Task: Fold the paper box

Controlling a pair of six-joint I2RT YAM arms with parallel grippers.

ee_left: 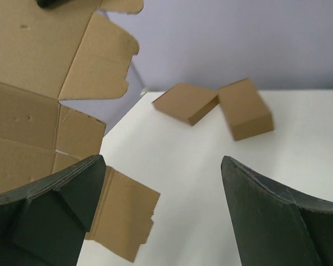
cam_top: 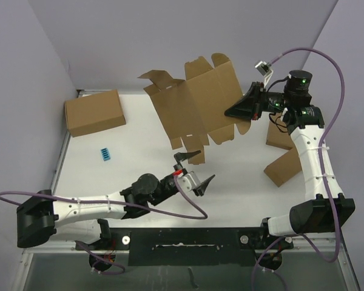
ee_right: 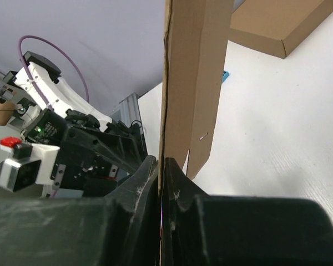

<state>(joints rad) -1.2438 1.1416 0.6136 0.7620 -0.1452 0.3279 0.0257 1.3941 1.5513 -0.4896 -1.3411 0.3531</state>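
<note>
Here, the unfolded box (cam_top: 197,103) is held up above the table at twelve o'clock, its three-o'clock edge pinched by the right gripper (cam_top: 230,113). The left gripper (cam_top: 196,167), fingers spread, sits at its six-o'clock flap.

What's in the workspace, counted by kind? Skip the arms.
paper box sheet, unfolded: 1
closed brown boxes: 3
small blue item: 1
Total: 5
</note>
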